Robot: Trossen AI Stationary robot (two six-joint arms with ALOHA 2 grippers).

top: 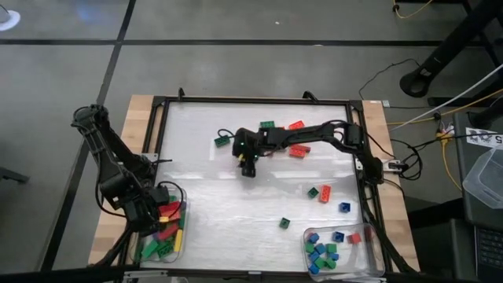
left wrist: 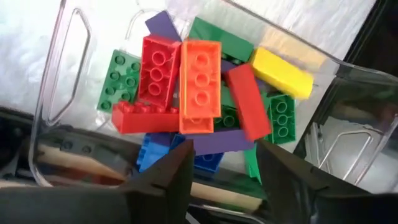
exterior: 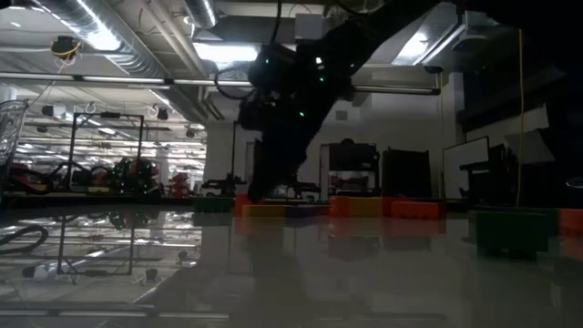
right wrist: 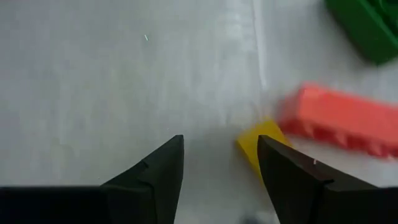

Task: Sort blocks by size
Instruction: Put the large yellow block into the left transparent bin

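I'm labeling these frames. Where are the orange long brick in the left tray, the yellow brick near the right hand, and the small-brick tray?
orange long brick [left wrist: 200,84]: left wrist view, studded top.
yellow brick [right wrist: 256,144]: right wrist view, visible corner.
small-brick tray [top: 374,233]: high view, clear rim.

Left arm is folded up at the near-left corner of the counter, wrist tipped down, and its left claw has its fingers parted with nothing between them. Over on the other side, the right arm is stretched long across the counter's far half, elbow bent, and the right claw points down low over the surface, fingers apart and empty.
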